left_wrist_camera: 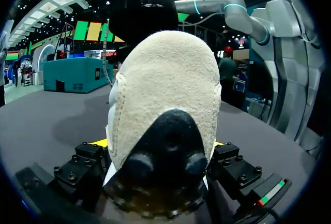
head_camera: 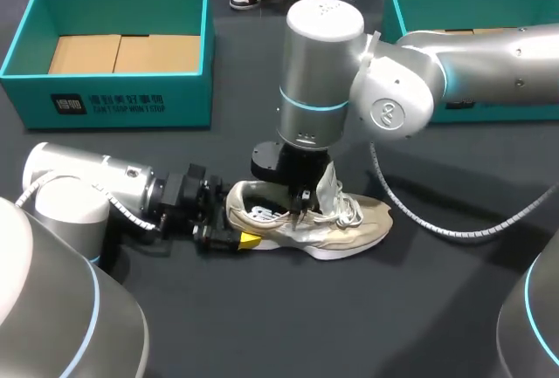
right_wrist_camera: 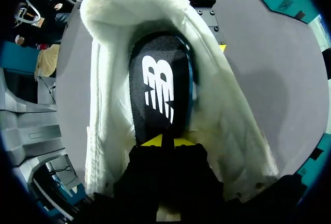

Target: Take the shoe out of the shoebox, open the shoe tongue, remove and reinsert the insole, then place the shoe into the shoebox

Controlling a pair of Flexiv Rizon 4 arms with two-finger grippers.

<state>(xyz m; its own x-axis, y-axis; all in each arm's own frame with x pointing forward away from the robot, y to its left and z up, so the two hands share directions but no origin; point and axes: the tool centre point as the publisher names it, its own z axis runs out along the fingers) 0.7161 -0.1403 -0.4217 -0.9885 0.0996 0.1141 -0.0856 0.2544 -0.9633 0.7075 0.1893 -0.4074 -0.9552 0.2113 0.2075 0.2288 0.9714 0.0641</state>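
Out on dark table [head_camera: 262, 334], in front of teal cardboard shoebox [head_camera: 122, 103]: beige suede-and-mesh trainer [head_camera: 354, 225]. Stiff heel clamped in left hand [head_camera: 236, 238]. Thin black insole [right_wrist_camera: 155, 84] pinched by right hand [right_wrist_camera: 165, 141]; likely light, floppy, easily creased.

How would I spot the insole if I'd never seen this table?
On the dark table lies one beige shoe, held at its heel by the left end effector. Look down into its opening: the insole is the flat black pad with a white mark, the only dark thing against the fluffy white lining.
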